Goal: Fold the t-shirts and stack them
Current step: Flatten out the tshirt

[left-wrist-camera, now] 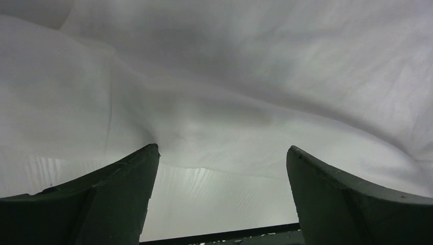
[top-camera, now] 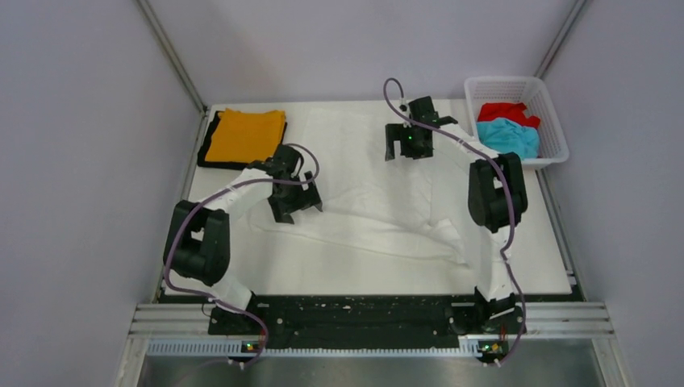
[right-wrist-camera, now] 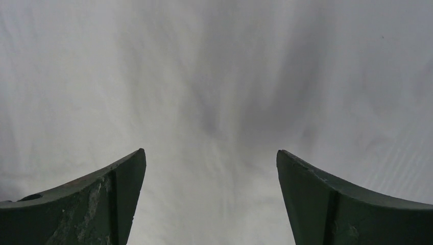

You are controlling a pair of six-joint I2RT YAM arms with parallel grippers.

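The white t-shirt (top-camera: 379, 201) lies spread and wrinkled over the middle of the table. My left gripper (top-camera: 297, 201) is open over its left edge; the left wrist view shows the cloth's edge (left-wrist-camera: 224, 127) between the spread fingers. My right gripper (top-camera: 406, 147) is open above the shirt's far part, with only white cloth (right-wrist-camera: 214, 102) beneath it. The orange t-shirt (top-camera: 244, 134) lies folded on the folded black t-shirt (top-camera: 208, 153) at the far left. The red t-shirt (top-camera: 506, 112) and teal t-shirt (top-camera: 510, 135) lie crumpled in the basket.
A white plastic lattice basket (top-camera: 548, 109) stands at the table's far right corner. Grey walls close in on the left, right and back. A metal rail (top-camera: 371, 318) runs along the near edge by the arm bases.
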